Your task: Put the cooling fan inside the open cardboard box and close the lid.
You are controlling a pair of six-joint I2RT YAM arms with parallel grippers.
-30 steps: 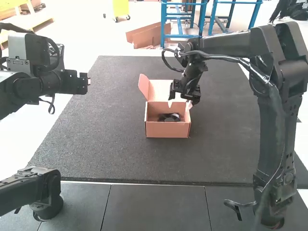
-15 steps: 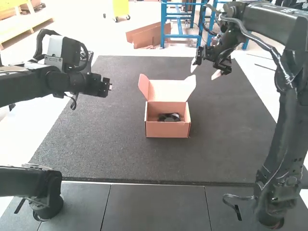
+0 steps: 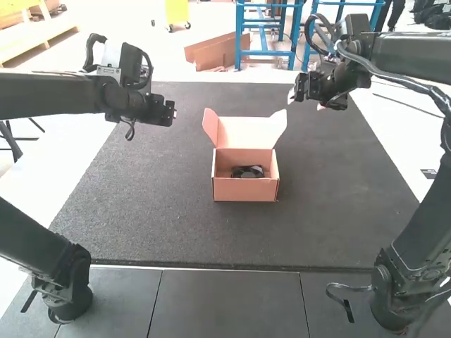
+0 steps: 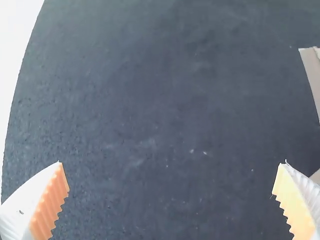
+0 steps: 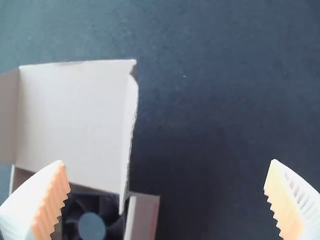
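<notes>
Cooling fan (image 3: 246, 171) is lying inside the cardboard box (image 3: 245, 189) at frame centre. Lid (image 3: 246, 131) is standing open, awaiting closure. Left gripper (image 4: 169, 172) and right gripper (image 5: 166, 167) are hovering, jaws spread.

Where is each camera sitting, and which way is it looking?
High view: fixed above and behind the arms, looking forward and down at the open brown cardboard box on the black rubber mat; the left arm and right arm show.
Left wrist view: on the left arm's wrist, looking down at the mat and a box edge; the open left gripper shows.
Right wrist view: on the right arm's wrist, looking down into the box at the black cooling fan; the open right gripper shows.
Shared: the high and right wrist views both show the fan in the box, lid up.
</notes>
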